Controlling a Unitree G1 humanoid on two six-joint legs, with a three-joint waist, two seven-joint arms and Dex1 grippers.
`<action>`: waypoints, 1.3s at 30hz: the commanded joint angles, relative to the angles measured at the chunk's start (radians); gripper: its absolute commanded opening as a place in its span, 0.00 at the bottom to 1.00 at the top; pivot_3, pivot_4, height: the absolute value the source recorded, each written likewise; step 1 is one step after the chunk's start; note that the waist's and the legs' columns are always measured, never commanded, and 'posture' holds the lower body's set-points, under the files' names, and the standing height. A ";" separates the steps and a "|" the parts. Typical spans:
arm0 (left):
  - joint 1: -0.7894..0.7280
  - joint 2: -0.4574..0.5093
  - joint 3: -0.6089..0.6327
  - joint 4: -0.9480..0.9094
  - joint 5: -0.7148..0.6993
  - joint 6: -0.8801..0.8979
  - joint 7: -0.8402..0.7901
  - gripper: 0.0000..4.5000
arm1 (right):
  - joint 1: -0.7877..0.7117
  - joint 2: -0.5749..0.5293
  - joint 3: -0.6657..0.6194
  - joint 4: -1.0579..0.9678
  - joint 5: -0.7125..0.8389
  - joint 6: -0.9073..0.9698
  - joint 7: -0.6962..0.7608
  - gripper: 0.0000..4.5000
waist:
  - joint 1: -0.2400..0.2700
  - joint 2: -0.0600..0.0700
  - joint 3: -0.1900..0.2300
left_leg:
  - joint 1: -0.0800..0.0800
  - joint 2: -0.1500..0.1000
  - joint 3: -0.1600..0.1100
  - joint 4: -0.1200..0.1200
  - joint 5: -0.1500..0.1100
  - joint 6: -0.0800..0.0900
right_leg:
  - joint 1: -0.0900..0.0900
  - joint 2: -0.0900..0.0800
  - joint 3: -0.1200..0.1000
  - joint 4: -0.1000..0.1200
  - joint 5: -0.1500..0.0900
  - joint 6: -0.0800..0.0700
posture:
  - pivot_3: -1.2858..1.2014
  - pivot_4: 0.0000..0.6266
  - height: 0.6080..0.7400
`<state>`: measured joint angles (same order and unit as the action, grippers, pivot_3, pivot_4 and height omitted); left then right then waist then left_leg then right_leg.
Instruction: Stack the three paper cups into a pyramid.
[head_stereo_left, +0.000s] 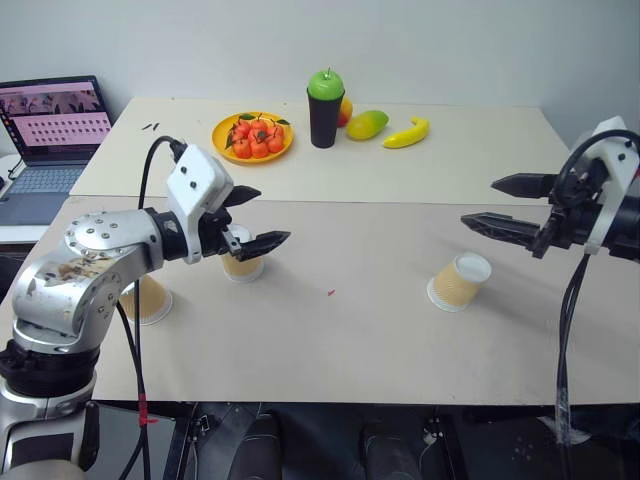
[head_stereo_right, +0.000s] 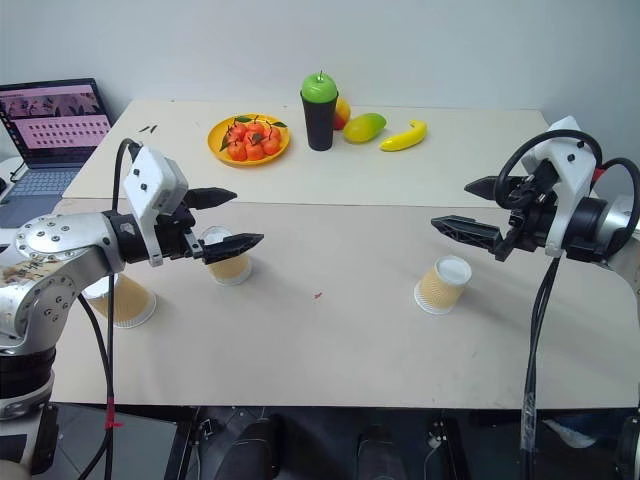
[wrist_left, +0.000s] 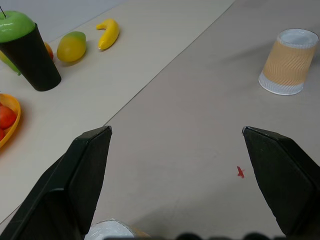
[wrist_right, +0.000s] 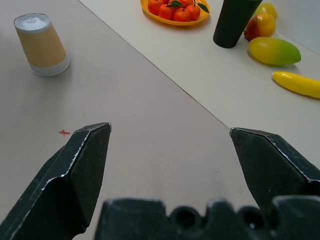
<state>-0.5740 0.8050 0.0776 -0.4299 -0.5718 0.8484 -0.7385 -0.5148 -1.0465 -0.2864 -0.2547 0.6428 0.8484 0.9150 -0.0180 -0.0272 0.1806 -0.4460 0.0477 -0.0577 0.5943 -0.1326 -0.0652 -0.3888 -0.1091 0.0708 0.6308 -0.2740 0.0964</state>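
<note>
Three paper cups stand upside down on the surface (head_stereo_left: 340, 340), none stacked: the left cup (head_stereo_right: 118, 299) near the front-left edge, the middle cup (head_stereo_right: 228, 262) just below the left tool (head_stereo_right: 222, 220), the right cup (head_stereo_left: 459, 282) under and short of the right tool (head_stereo_left: 505, 205). Both tools hang spread wide, empty. The eye views alone take in one laptop (head_stereo_left: 52, 130); the right wrist view brings out one orange plate (wrist_right: 175, 19) of fruit.

two pale tables (head_stereo_left: 400, 330) pushed together before a plain white wall (head_stereo_left: 420, 40), evenly lit
</note>
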 joint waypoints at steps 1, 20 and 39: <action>-0.019 -0.003 0.012 0.004 -0.009 -0.029 -0.021 1.00 | 0.002 -0.017 -0.045 -0.037 0.010 -0.015 -0.001 1.00 | 0.000 0.000 0.000 | 0.000 0.000 0.000 0.000 0.000 0.000 | 0.000 0.000 0.000 0.000 0.000 0.000 | 0.52 0.24 0.96; 0.031 -0.040 0.254 -0.016 -0.128 0.030 0.108 1.00 | -0.067 0.055 0.068 -0.086 0.107 0.064 -0.023 1.00 | -0.004 0.000 0.000 | 0.000 0.000 0.000 0.003 0.000 0.000 | 0.000 0.000 0.000 0.003 0.000 0.000 | 0.52 0.24 0.96; 0.485 -0.382 0.288 -0.357 0.018 -0.070 0.590 1.00 | -0.309 0.186 0.217 0.060 0.110 0.054 0.120 1.00 | 0.002 -0.001 0.000 | 0.001 0.000 -0.001 0.006 0.000 0.000 | 0.001 0.000 0.000 0.008 0.000 0.000 | 0.52 0.24 0.96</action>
<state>-0.1015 0.4306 0.3633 -0.7333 -0.5856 0.8350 -0.1774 -0.8083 -0.8473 -0.0652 -0.1775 0.7314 0.8908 1.0099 -0.0157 -0.0280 0.1806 -0.4453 0.0477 -0.0587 0.6015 -0.1327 -0.0650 -0.3882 -0.1086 0.0712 0.6400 -0.2739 0.0959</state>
